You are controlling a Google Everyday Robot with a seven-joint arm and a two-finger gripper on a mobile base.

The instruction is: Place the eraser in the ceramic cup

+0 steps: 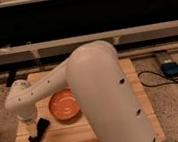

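STEP: eraser grasp | end effector (31, 128): low over tabletop (68, 139), closure cannot be told | eraser (40, 131): directly beside it, pan side | ceramic cup: not seen | ADVICE: eraser is best gripped centred, across its narrow width.

gripper (31, 128) by eraser (39, 130), l. of pan (65, 105)

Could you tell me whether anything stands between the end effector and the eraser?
Nothing visible does: the end effector hangs directly at the eraser, beside the orange pan. The ceramic cup is not in sight, so the way to it cannot be judged.
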